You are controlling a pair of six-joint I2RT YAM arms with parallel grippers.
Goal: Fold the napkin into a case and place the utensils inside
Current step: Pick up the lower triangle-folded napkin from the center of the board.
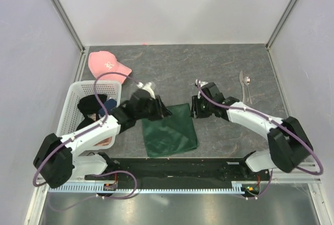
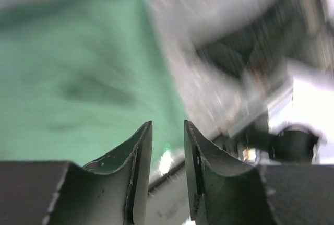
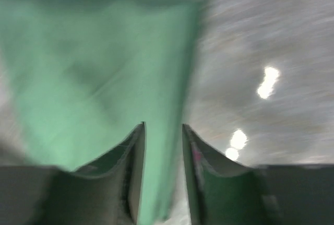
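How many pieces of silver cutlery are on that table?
2: a spoon and another utensil just left of it, toward the table's far right. The basket could hide more.

- No text, number or brand name can be read in any view.
- The pink cap (image 1: 107,64) bears a small white mark on its front panel, too small to make out as letters or a logo.
- Both wrist views are blurred, and nothing legible shows there.

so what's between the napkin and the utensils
The right gripper sits between the napkin and the utensils, close to the napkin's corner; the top view shows it.
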